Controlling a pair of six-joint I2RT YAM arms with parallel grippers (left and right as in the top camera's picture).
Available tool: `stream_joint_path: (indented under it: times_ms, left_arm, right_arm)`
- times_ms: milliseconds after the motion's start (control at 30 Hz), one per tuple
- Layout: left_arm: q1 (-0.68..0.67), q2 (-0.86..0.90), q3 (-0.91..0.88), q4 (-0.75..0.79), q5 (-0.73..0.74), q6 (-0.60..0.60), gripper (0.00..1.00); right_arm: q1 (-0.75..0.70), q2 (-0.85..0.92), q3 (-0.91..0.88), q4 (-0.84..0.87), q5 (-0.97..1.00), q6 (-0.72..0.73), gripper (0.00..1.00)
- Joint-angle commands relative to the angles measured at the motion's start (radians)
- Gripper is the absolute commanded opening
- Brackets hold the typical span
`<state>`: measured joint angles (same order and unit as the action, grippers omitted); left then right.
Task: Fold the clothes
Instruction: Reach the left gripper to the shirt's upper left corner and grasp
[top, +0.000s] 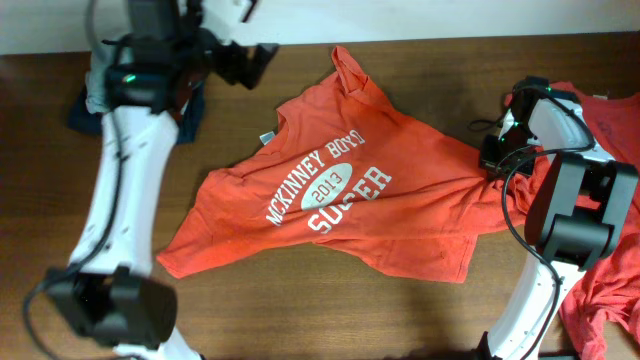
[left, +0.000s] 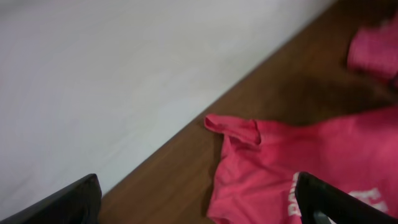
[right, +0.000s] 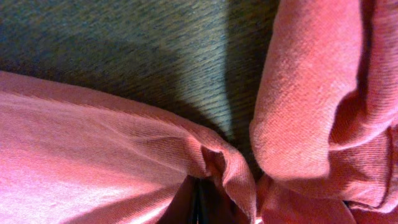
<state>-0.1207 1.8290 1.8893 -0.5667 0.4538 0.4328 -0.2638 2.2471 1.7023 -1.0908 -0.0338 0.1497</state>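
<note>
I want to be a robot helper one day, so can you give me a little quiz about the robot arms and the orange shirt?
1. Fill in the gap: the left fingers are wide ____ and hold nothing.
2. True or false: the spread T-shirt lies with its white lettering facing up.
3. What is pinching the T-shirt's edge? A) the left fingers B) the right fingers C) both

Key: 1 open; 2 true; 3 B.
</note>
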Motion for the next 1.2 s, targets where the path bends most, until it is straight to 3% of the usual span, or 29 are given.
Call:
stream_joint_path:
  times_ms: [0, 167, 400, 500, 567, 600, 633, 733, 767, 900, 1167]
  left_arm:
    - [-0.097, 0.138, 0.036, 0.005, -0.052, 0.244, 0.99]
    - [-0.19, 0.329, 0.036, 0.009, -0.114, 0.373, 0.99]
    - [-0.241, 0.448, 0.036, 0.051, -0.129, 0.366, 0.99]
    - [-0.241, 0.447, 0.037, 0.127, -0.129, 0.206, 1.0]
    - [-0.241, 0.447, 0.037, 0.137, -0.127, 0.192, 0.99]
    - [-0.241, 0.447, 0.037, 0.145, -0.126, 0.192, 0.73]
    - [-0.241, 0.447, 0.037, 0.155, -0.126, 0.192, 0.41]
    - [-0.241, 0.449, 0.037, 0.193, -0.129, 0.191, 0.19]
    - [-0.241, 0.451, 0.037, 0.205, -0.129, 0.191, 0.01]
    - [-0.241, 0.475, 0.037, 0.246, -0.134, 0.137, 0.01]
    - [-0.218, 0.587, 0.037, 0.349, -0.294, -0.121, 0.01]
  right_arm:
    - [-0.011, 0.038, -0.028, 0.006, 0.069, 0.006, 0.1]
    - [-0.011, 0.038, -0.028, 0.006, 0.068, 0.006, 0.1]
    - [-0.011, 0.038, -0.028, -0.001, 0.069, 0.006, 0.1]
    - [-0.011, 0.038, -0.029, -0.005, 0.069, 0.006, 0.09]
    - [-0.011, 0.038, -0.029, -0.005, 0.069, 0.006, 0.1]
    - [-0.011, 0.038, -0.029, -0.004, 0.069, 0.006, 0.09]
    - [-0.011, 0.038, -0.029, -0.004, 0.069, 0.006, 0.09]
    - [-0.011, 0.038, -0.029, -0.004, 0.069, 0.006, 0.1]
    - [-0.011, 0.038, -0.029, -0.004, 0.069, 0.006, 0.09]
    - [-0.011, 0.038, -0.029, -0.005, 0.069, 0.005, 0.09]
    - [-0.011, 0.038, -0.029, -0.008, 0.069, 0.005, 0.09]
